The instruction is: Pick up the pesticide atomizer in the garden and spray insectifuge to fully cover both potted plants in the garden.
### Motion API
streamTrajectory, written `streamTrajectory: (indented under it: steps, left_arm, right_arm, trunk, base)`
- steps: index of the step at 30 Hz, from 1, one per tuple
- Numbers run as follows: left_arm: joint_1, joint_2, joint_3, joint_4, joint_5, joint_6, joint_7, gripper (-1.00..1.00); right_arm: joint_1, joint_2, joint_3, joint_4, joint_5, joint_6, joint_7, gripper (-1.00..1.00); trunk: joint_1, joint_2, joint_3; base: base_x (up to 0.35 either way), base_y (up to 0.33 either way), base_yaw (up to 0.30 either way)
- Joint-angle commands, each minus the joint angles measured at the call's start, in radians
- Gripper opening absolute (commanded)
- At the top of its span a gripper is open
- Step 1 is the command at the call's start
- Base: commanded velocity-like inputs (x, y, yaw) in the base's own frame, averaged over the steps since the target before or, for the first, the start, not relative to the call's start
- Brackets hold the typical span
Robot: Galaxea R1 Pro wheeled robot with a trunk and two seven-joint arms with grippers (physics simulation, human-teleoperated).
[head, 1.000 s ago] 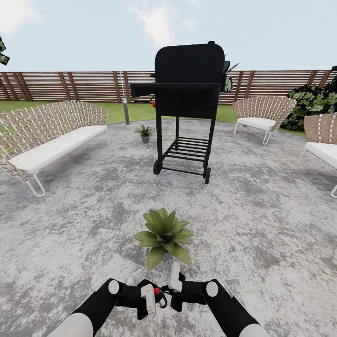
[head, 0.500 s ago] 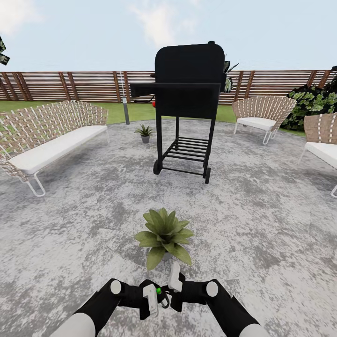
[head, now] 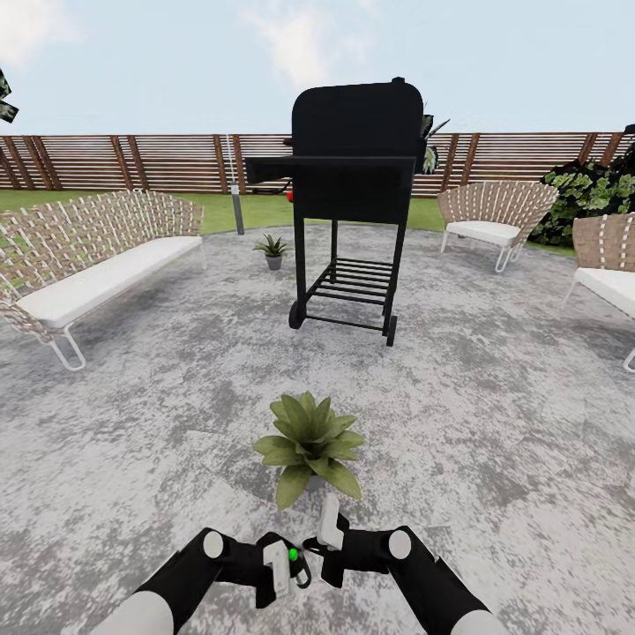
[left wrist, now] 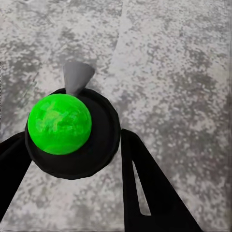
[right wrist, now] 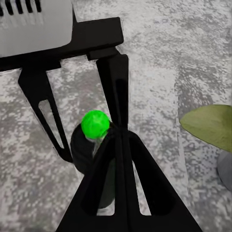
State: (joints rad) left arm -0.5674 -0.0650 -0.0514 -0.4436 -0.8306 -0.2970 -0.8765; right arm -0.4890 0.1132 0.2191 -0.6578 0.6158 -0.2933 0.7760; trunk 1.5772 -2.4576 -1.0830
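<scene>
On grey paving (head: 494,423) — potted plant (head: 309,444), grill (head: 353,203)

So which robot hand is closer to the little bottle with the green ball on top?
Left. The left gripper holds the bottle between its fingers. The right gripper sits just beside it, fingertips close to the bottle; whether they touch it is unclear.

A black grill (head: 355,190) on a wheeled frame stands at 12 o'clock on grey paving (head: 494,397). At 10 o'clock sits a woven sofa (head: 93,256) with a white cushion. Two woven chairs are at 2 o'clock (head: 494,213) and 3 o'clock (head: 608,265), and a leafy bush (head: 593,194) grows between them. A grey post (head: 235,185), perhaps a lamp, rises at 11 o'clock before the slat fence (head: 123,162).
</scene>
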Motion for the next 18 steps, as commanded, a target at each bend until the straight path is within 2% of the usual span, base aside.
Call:
streamTrajectory:
  steps: [1,6,9,10,13,18]
  left_arm:
    - [0.000,0.007,0.000,-0.001,-0.007,-0.004,-0.001,-1.00]
    - [0.005,0.066,-0.001,0.001,-0.009,-0.004,0.000,-1.00]
    - [0.009,0.115,-0.001,0.000,-0.009,-0.004,0.000,-1.00]
    - [0.012,0.142,-0.001,0.000,-0.009,-0.004,0.001,-1.00]
    - [0.015,0.177,0.006,-0.002,-0.007,-0.003,0.006,-1.00]
    - [0.019,0.207,0.011,-0.003,-0.004,-0.001,0.013,-1.00]
  right_arm:
    - [0.000,0.000,-0.001,-0.001,0.010,-0.006,0.000,-1.00]
    - [0.000,0.000,-0.001,-0.001,0.009,-0.006,0.000,-1.00]
    - [0.000,0.000,-0.001,0.000,0.010,-0.006,-0.001,-1.00]
    - [0.000,0.000,-0.002,0.000,0.010,-0.006,-0.002,1.00]
    - [0.000,-0.003,-0.006,0.001,0.010,-0.006,-0.005,1.00]
    - [0.000,-0.008,-0.009,0.000,0.011,-0.005,-0.024,1.00]
  trunk:
    - [0.000,0.000,-0.001]
    - [0.000,0.000,-0.001]
    - [0.000,0.000,-0.001]
    - [0.000,0.000,-0.001]
    - [0.000,0.000,-0.001]
    - [0.000,0.000,-0.001]
  base:
    - [0.000,0.000,0.000]
    - [0.000,0.000,0.000]
    - [0.000,0.000,0.000]
    - [0.000,0.000,0.000]
    - [0.000,0.000,0.000]
    - [0.000,0.000,0.000]
